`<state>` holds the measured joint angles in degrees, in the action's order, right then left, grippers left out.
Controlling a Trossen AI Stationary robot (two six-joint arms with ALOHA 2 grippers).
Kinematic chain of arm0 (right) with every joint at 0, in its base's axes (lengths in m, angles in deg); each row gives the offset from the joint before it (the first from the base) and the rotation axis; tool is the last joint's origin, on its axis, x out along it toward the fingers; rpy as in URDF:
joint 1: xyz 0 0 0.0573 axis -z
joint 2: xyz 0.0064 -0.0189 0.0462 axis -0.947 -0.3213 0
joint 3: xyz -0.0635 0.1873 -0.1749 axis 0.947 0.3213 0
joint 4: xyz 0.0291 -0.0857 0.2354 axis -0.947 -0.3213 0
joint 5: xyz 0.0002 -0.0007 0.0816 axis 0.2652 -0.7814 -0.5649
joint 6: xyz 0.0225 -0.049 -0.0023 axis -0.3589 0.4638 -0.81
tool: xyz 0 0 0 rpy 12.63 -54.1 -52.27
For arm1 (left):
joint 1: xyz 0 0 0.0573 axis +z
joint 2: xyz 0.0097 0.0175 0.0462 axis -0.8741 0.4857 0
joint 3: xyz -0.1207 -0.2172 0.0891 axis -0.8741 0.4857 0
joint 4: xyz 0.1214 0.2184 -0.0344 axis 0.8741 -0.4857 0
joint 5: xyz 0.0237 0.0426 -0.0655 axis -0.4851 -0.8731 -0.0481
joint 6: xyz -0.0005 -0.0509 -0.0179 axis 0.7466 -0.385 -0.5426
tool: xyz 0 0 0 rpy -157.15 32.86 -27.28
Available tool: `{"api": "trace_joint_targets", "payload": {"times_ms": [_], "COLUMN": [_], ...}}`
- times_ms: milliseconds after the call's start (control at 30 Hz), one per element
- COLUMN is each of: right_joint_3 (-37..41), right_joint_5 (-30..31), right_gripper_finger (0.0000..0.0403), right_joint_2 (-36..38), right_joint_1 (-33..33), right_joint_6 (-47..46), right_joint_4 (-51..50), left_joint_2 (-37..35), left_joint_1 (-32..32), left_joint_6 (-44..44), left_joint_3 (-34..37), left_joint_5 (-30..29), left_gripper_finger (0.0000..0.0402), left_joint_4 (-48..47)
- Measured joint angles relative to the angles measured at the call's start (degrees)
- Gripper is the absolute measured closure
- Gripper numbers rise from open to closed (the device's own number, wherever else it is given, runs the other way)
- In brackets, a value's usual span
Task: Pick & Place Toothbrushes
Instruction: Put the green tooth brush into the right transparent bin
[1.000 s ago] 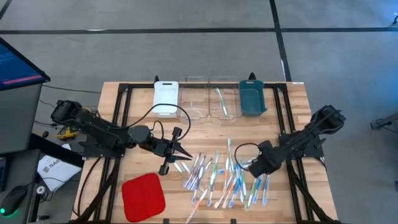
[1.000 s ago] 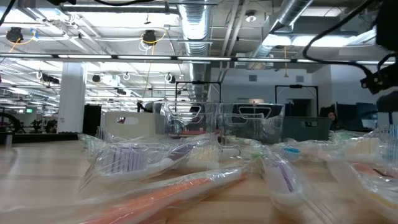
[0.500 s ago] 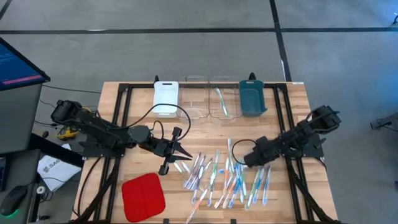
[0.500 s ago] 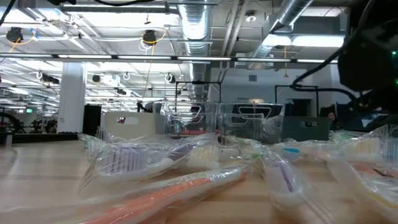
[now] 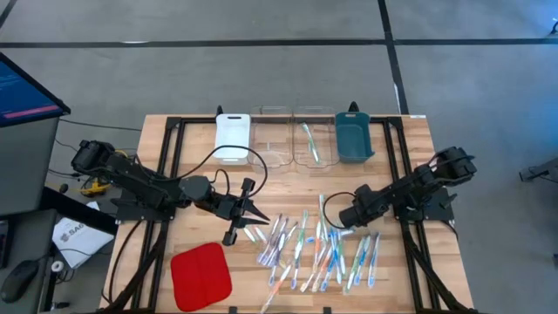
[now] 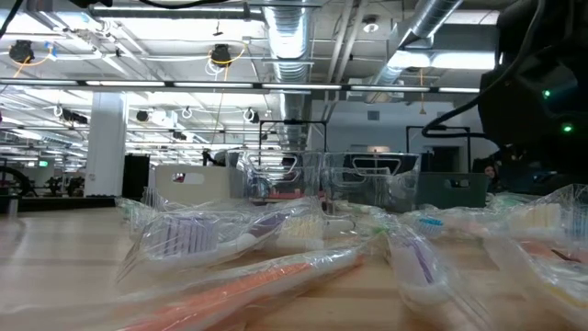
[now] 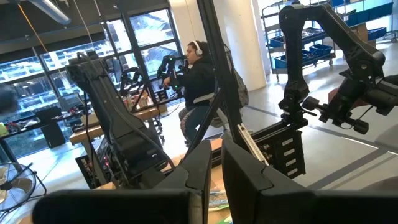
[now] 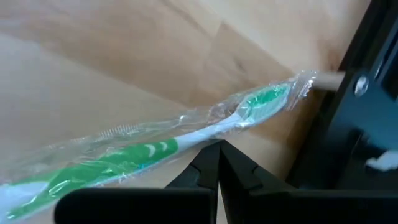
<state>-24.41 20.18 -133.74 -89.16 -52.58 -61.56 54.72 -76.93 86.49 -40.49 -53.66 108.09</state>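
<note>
Several wrapped toothbrushes [image 5: 314,249] lie loose on the wooden table, and they fill the foreground of the low view [image 6: 276,267]. One toothbrush [image 5: 308,139] lies in a clear tray [image 5: 311,159] at the far edge. My right gripper [image 5: 342,218] is shut and slants down at the pile's far right. Its tips [image 8: 219,146] stand at a green wrapped toothbrush [image 8: 143,155] that lies flat on the wood. My left gripper [image 5: 261,218] hangs level over the table left of the pile. Its fingers [image 7: 216,146] are shut to a slit, with nothing showing between them. My right gripper's shut fingertips come slanting down to the neck of the green toothbrush [image 8: 221,127], just behind its head. I cannot tell whether they touch its wrapper. The toothbrush lies flat on the table.
Along the far edge stand a white tray [image 5: 233,138], two clear trays [image 5: 272,155] and a teal tray [image 5: 353,138]. A red square pad [image 5: 200,275] lies near the front left. Black frame rails [image 5: 397,174] run along both sides of the table. A person sits in the room beyond [image 7: 202,81].
My right gripper has swung toward the far edge and a little toward the table's left. It has sunk lower, rolled about its own line and stayed shut. The toothbrushes lie as before.
</note>
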Motion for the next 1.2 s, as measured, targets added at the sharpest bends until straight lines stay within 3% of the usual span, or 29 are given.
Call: {"api": "trace_joint_targets", "payload": {"times_ms": [167, 767, 1000, 1200], "right_joint_3": [0.01, -1.66, -2.1, -3.82], "right_joint_5": [5.54, 15.3, 17.58, 18.07], "right_gripper_finger": [0.0403, 0.0403, 0.0403, 0.0403], "right_joint_2": [-0.04, -0.02, 0.04, 0.0], "right_joint_1": [0.09, 3.31, 5.72, 5.53], "right_joint_6": [0.38, 8.88, 17.24, 11.72], "right_joint_4": [0.95, 8.07, 17.21, 15.28], "left_joint_2": [0.01, 0.0, 0.0, 0.0], "left_joint_1": [-0.01, 0.0, -0.01, -0.02], "left_joint_6": [0.07, 0.17, 0.17, 0.17], "left_joint_3": [0.0, 0.0, 0.0, 0.0], "left_joint_5": [0.0, 0.0, 0.0, 0.0], "left_gripper_finger": [0.0369, 0.0369, 0.0369, 0.0369], "left_joint_4": [0.0, 0.0, 0.0, 0.0]}}
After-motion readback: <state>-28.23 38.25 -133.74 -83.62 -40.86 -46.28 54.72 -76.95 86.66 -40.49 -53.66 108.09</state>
